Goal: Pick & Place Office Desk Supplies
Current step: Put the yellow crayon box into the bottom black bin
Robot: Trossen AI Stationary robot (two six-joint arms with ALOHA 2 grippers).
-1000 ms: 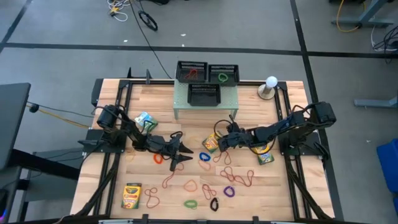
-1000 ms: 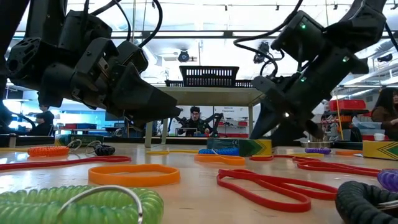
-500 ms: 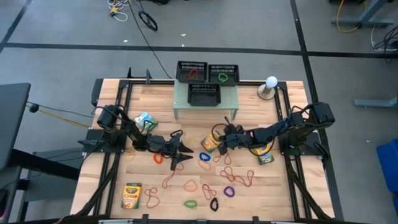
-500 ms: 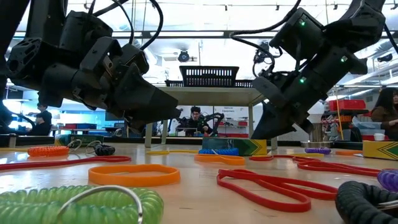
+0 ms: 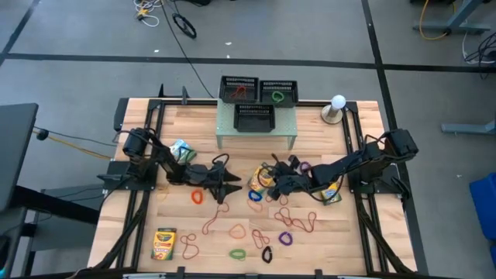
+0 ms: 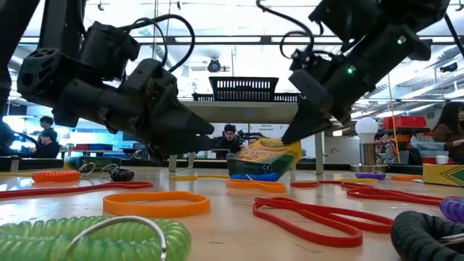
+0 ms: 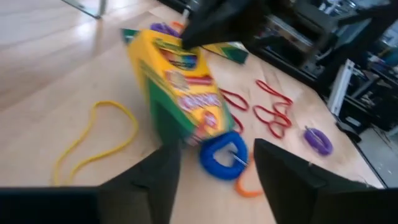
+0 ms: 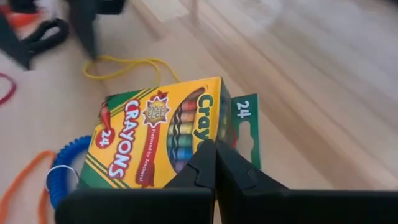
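- The yellow-and-green cardboard crayon box (image 5: 262, 177) is tilted near the tabletop's (image 5: 325, 240) middle, clamped by the right pincer (image 5: 270, 184).
- A blue coiled loop (image 5: 256, 194) and an orange rubber band (image 6: 156, 204) lie beside it.
- The left pincer (image 5: 232, 188), fingers apart, faces it, empty.

Overhead, tabletop-level and two close wrist views, all sharing the crayon box (image 6: 262, 160).

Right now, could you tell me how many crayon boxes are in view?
4. One box beside the left arm, one at the high view's lower-left corner, one mid-table in the right gripper, one partly hidden under the right arm.
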